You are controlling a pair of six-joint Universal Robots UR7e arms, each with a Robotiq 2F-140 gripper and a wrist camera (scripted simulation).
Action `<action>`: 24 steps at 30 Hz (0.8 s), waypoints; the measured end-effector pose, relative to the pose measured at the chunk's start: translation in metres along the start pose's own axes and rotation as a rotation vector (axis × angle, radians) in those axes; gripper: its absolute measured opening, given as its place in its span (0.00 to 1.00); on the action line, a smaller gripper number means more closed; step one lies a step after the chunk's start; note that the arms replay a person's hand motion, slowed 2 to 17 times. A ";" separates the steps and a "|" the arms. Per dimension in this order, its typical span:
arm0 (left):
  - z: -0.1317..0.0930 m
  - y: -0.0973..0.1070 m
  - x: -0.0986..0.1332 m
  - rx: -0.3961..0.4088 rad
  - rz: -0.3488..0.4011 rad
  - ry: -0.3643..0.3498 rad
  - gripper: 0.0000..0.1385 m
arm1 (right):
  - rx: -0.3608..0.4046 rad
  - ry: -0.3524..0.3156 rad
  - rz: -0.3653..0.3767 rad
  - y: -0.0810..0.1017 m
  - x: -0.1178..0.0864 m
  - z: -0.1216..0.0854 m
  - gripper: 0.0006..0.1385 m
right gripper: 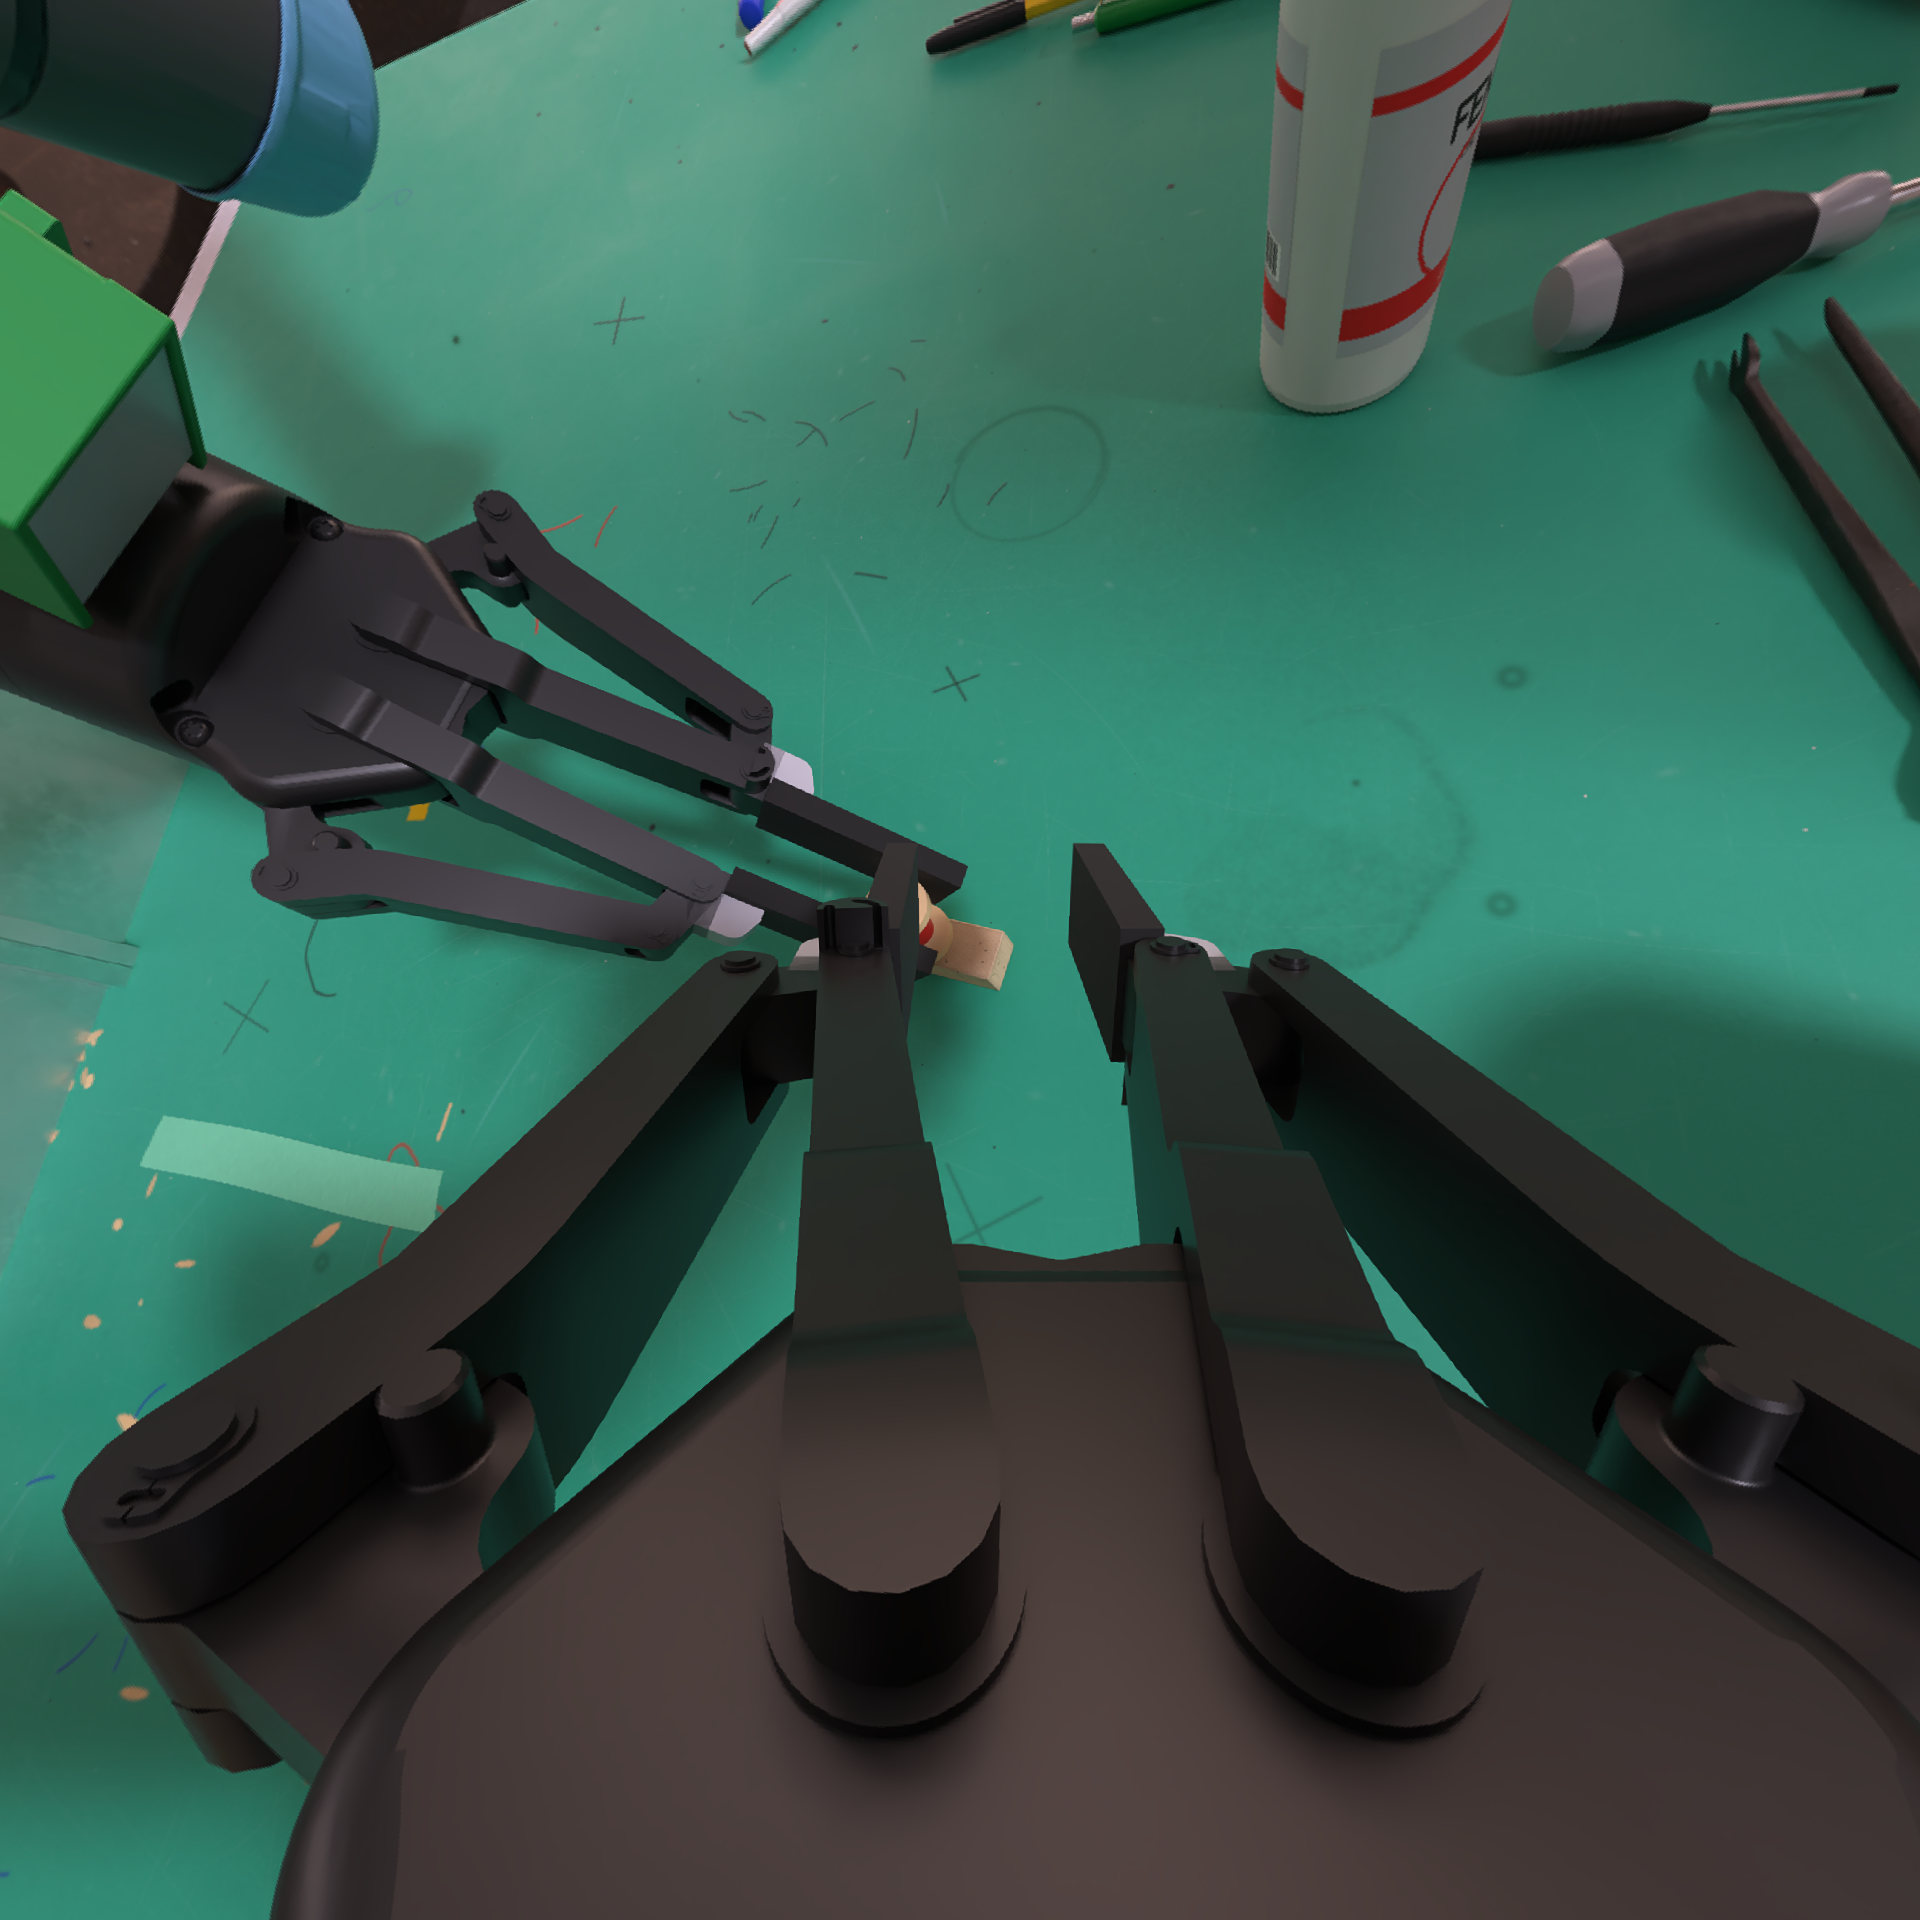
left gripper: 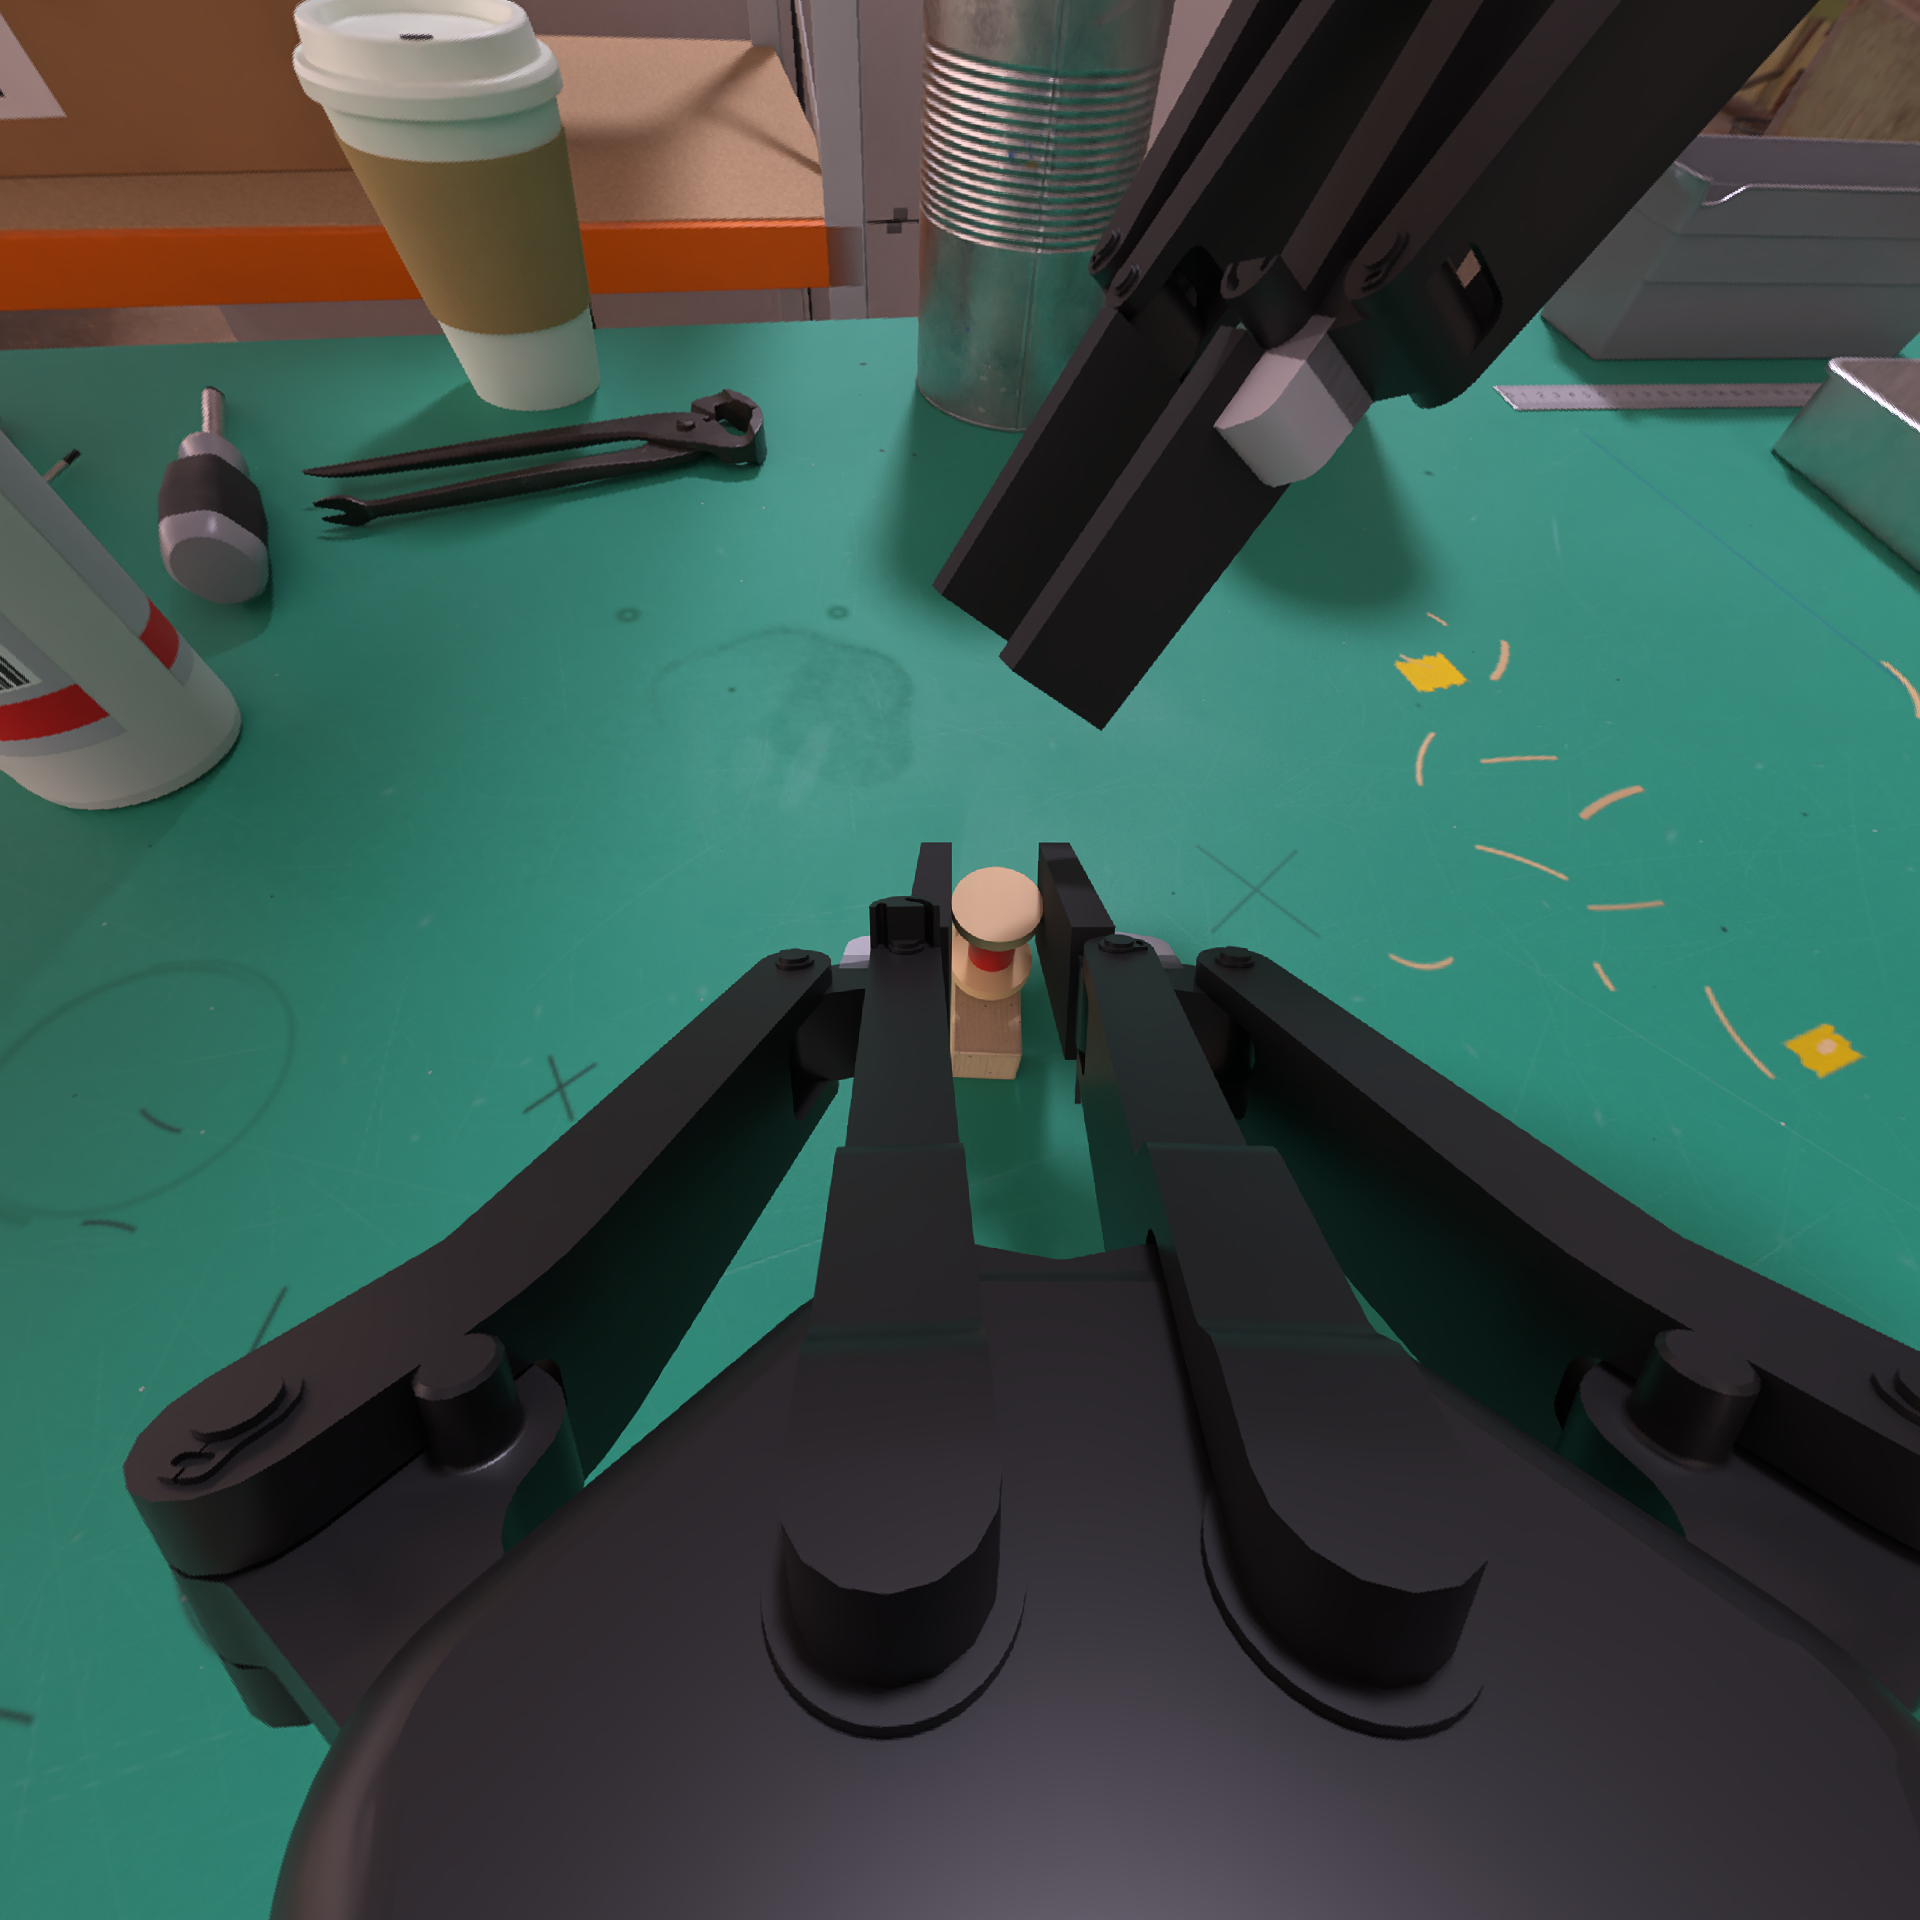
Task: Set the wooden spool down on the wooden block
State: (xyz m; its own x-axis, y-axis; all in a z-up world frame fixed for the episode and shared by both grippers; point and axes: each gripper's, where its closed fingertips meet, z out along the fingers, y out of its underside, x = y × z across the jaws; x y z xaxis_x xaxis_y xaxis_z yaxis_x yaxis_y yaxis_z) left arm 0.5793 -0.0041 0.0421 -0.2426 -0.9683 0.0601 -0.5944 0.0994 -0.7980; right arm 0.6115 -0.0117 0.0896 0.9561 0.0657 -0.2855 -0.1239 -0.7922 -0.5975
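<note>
A wooden spool (left gripper: 995,914) with a red core is held up together with a small wooden block (left gripper: 985,1039), clear of the green mat (left gripper: 623,831). My left gripper (left gripper: 994,871) is shut on the spool, one finger against each side of its top disc. In the right wrist view the spool (right gripper: 932,923) and block (right gripper: 977,956) show partly hidden behind my right gripper's left finger, with the left gripper (right gripper: 930,902) reaching in from the left. My right gripper (right gripper: 992,862) is open and empty, hovering above and apart; it also shows in the left wrist view (left gripper: 1049,665).
A paper coffee cup (left gripper: 457,197), black pincers (left gripper: 561,468), a screwdriver (left gripper: 213,520) and a white bottle (left gripper: 94,686) stand at the back left. A metal can (left gripper: 1029,208), a steel ruler (left gripper: 1652,395) and metal trays (left gripper: 1849,447) are at the back right.
</note>
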 end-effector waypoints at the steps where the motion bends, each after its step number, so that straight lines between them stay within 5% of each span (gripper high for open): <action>1: 0.000 0.000 0.000 -0.001 0.000 0.000 0.16 | -0.002 -0.003 0.002 0.000 0.000 0.001 0.28; 15: 0.001 0.000 0.001 -0.014 0.006 0.023 0.16 | -0.012 -0.011 0.006 0.000 0.000 0.007 0.20; 24: 0.001 0.000 0.001 -0.026 0.002 0.035 0.16 | 0.011 -0.017 -0.199 -0.004 -0.007 0.005 0.14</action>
State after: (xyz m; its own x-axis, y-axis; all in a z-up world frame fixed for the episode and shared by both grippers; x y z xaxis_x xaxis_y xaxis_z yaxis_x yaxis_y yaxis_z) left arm 0.5798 -0.0049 0.0415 -0.2702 -0.9595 0.0793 -0.6131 0.1080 -0.7826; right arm 0.6039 -0.0056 0.0905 0.9575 0.2307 -0.1731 0.0642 -0.7555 -0.6520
